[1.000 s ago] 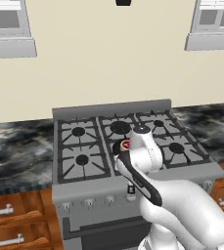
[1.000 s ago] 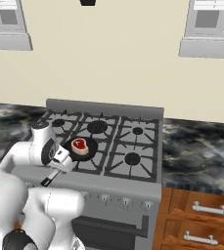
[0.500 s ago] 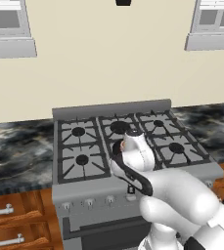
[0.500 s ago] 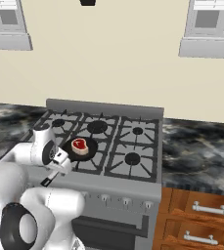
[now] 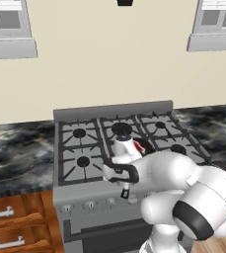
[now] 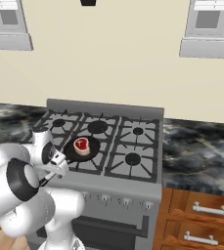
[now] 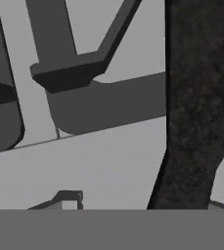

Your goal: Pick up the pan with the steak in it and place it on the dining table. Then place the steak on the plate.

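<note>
on your far left in the right base view lies the marbled counter, and next to it the grey stove with its black grates and a row of knobs along the front. your arm's hand sits low over the stove's front edge, at the near end of the pan. the pan rests on the front middle burner, flat on the grate, and the steak lies inside it, red with a pale rim, a little toward the back of the pan. the pan's handle runs forward and left, down toward your hand, where the hand's white body covers it.

in the left base view you see the same stove from the other side; your white forearm crosses over the pan, so only a dark sliver of it with a touch of red shows behind the wrist. the pan's dark handle shows below the hand.

in the hand view a broad dark speckled band runs down the right side, close to the camera, with grey stove metal and a grate bar to its left.

you cannot tell from these pictures how wide the jaws stand, nor whether they have closed on the handle.
</note>
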Controlling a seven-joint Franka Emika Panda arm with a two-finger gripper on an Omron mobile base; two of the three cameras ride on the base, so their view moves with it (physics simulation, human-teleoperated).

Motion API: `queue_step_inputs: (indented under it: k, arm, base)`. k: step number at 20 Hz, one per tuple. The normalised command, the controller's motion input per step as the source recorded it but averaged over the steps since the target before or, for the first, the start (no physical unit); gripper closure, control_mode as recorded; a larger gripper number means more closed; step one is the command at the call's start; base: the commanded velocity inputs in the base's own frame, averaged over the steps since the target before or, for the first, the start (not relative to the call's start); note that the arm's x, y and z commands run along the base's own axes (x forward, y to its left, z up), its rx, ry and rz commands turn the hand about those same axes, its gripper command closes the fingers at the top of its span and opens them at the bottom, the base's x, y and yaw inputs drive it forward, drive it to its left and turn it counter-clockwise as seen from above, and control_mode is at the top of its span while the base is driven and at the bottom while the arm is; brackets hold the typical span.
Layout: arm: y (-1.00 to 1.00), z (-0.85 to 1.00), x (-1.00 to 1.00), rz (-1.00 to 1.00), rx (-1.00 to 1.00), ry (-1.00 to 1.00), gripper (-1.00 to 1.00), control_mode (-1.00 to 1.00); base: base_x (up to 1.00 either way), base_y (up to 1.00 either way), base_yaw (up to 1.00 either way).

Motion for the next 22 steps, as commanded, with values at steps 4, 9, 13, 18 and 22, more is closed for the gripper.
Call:
queue_step_inputs:
  k: [4,9,13,18,22]
  arm:
    - [-0.08,-0.29,-0.02,0.00,0.00,0.01,1.00,-1.00]
    - [0.00,0.23,0.00,-0.05,0.03,0.00,1.00,-1.00]
    - [0.00,0.87,-0.10,-0.11,0.07,-0.04,1.00,-1.00]
    - [-0.01,1.00,-0.51,-0.05,0.06,-0.09,1.00,-1.00]
    - [-0.11,0.97,-0.89,0.00,0.04,-0.10,1.00,-1.00]
  base:
    - [0.00,0.00,0.00]
    - [0.00,0.00,0.00]
    - [0.00,0.00,0.00]
    - [0.00,0.00,0.00]
    - [0.00,0.00,0.00]
